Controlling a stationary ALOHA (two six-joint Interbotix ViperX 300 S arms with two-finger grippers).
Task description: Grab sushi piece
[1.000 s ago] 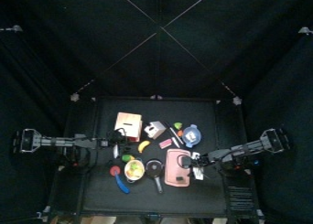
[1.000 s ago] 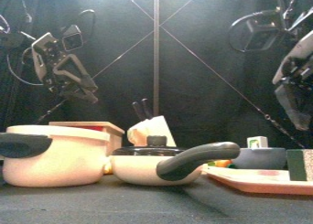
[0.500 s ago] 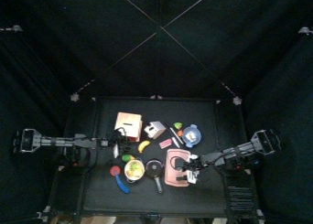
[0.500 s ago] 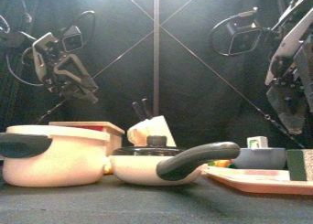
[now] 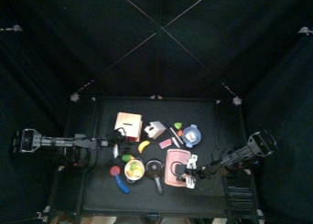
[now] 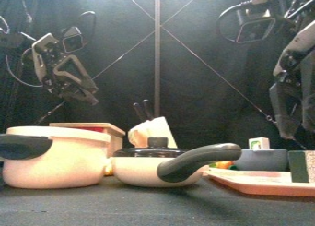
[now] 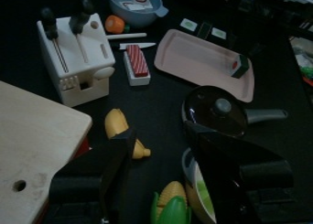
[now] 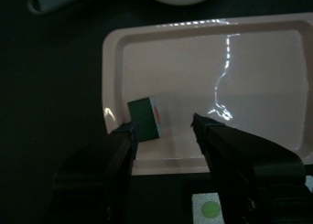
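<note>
Two arms frame the crowded surface [image 5: 91,196] from above: my left end effector [image 5: 108,153] hangs at the left edge beside the wooden board [image 5: 128,121], while my right end effector [image 5: 196,173] reaches in over the pink tray [image 5: 174,158] at the front right. The sushi piece is too small to pick out from this height.

At table height, a cream pot [image 6: 55,156] and a pan with a grey handle [image 6: 197,158] fill the foreground; the tray's rim [image 6: 252,182] shows at the right, with my right arm hanging above it.

My left wrist camera looks across the knife block [image 7: 76,47], the bananas [image 7: 123,132] and the tray, with a dark lidded pan [image 7: 226,113] close by. Its jaws stand apart, holding nothing.

My right wrist camera looks straight down on the tray, where the sushi piece [image 8: 145,117], a small block with a green wrap, stands in the corner just beside the rim. My jaws are spread wide, one finger [image 8: 120,145] close beside the piece, the other well clear on the tray's bare floor.

I judge it a light, stiff toy with smooth sides that may slip or tip. I would close on its two flat faces, low and square, keeping clear of the rim.
</note>
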